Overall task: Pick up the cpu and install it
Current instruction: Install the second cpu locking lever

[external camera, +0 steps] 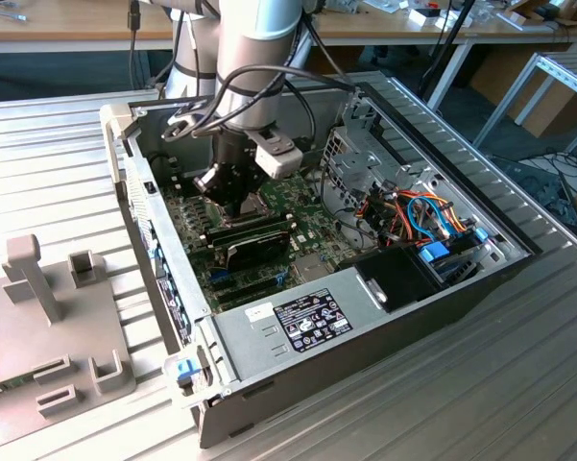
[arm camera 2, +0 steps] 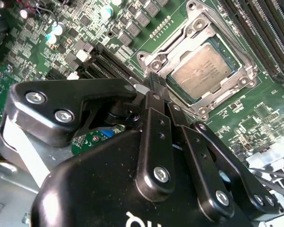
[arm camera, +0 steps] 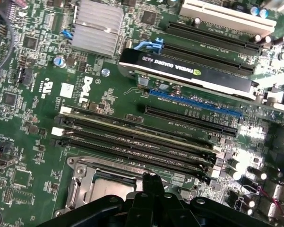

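Observation:
The cpu (arm camera 2: 203, 71), a pale silver-grey square chip, lies flat inside the socket's metal frame (arm camera 2: 157, 56) on the green motherboard (arm camera 2: 255, 118). In the first wrist view the cpu (arm camera: 108, 190) shows partly, behind the black fingers. My gripper (arm camera 2: 153, 81) hovers just beside the socket's edge, apart from the chip, with its fingertips (arm camera: 150, 180) pressed together and nothing between them. In the exterior view the gripper (external camera: 232, 200) hangs low inside the open computer case, over the board.
Long black memory slots (arm camera: 142, 142) run alongside the socket. A graphics card (arm camera: 189, 71) stands further along the board. A finned heatsink (arm camera: 95, 23) sits nearby. The case walls (external camera: 154, 230), drive cage (external camera: 350, 158) and power supply (external camera: 288, 322) hem in the board.

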### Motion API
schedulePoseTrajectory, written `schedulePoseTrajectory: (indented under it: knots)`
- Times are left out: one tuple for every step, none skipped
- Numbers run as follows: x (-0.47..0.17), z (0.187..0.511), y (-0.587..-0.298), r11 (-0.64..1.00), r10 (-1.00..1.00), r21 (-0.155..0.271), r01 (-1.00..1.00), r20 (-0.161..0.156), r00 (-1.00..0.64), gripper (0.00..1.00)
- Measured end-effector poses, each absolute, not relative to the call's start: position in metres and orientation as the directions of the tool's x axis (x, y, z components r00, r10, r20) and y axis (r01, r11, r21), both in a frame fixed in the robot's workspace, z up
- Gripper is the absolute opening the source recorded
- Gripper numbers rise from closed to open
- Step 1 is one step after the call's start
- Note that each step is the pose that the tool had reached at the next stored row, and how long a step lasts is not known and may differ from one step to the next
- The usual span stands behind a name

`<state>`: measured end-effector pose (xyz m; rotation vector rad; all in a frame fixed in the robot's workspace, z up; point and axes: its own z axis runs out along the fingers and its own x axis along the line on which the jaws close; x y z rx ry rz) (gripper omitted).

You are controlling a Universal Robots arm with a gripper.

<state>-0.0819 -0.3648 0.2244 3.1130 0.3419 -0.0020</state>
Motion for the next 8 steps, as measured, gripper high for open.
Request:
schedulePoseTrajectory:
  knots:
    - [-0.0820,0.2239,-0.3646,-0.978,0.210,0.010,0.210,-0.002,0.978,0.11]
    - [-0.0822,0.2233,-0.3645,-0.979,0.202,0.010,0.202,-0.002,0.979,0.11]
    - [-0.0823,0.2228,-0.3644,-0.981,0.193,0.010,0.193,-0.002,0.981,0.11]
    - [-0.0824,0.2227,-0.3644,-0.982,0.188,0.010,0.188,-0.002,0.982,0.11]
    - [-0.0824,0.2225,-0.3643,-0.983,0.181,0.010,0.181,-0.002,0.983,0.11]
    - [-0.0824,0.2222,-0.3643,-0.984,0.178,0.010,0.178,-0.002,0.984,0.11]
    - [-0.0824,0.2217,-0.3643,-0.985,0.174,0.010,0.174,-0.002,0.985,0.11]
    - [-0.0826,0.2206,-0.3643,-0.986,0.169,0.010,0.169,-0.002,0.986,0.11]
